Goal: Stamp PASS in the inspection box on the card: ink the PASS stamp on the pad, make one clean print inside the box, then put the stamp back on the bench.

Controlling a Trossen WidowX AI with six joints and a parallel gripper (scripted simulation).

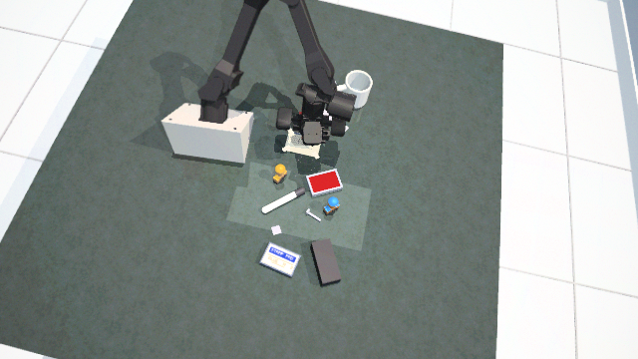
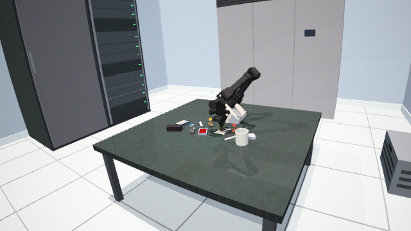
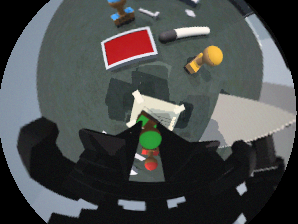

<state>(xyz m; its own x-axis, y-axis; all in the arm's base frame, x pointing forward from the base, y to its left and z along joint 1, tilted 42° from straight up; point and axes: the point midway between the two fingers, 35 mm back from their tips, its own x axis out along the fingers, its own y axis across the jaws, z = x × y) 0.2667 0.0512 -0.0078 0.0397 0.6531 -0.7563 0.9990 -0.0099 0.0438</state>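
My gripper (image 2: pixel 221 125) (image 3: pixel 149 124) is shut on a stamp with a green knob (image 3: pixel 150 140) and holds it over the card. The cream card (image 1: pixel 305 150) (image 2: pixel 219 131) (image 3: pixel 140 106) lies under the fingers, with its corners taped; the stamp and fingers hide part of it. Whether the stamp's face touches the card cannot be told. The open ink pad (image 1: pixel 324 182) (image 2: pixel 202 131) (image 3: pixel 130 47) is red with a pale rim. Other stamps stand on the bench: orange (image 1: pixel 280 170) (image 2: pixel 210 120) (image 3: pixel 213 56), blue (image 1: pixel 333 201) (image 3: pixel 122 17) and red (image 2: pixel 234 126) (image 3: pixel 151 163).
A white mug (image 1: pixel 360 86) (image 2: pixel 241 137) stands behind the gripper in the top view. A black-and-white marker (image 1: pixel 283 201) (image 3: pixel 194 32), a small bolt (image 1: pixel 313 215), a labelled case (image 1: pixel 280 259) and a dark block (image 1: pixel 326 262) (image 2: pixel 174 128) lie past the card. The white arm base (image 1: pixel 206 142) stands beside it.
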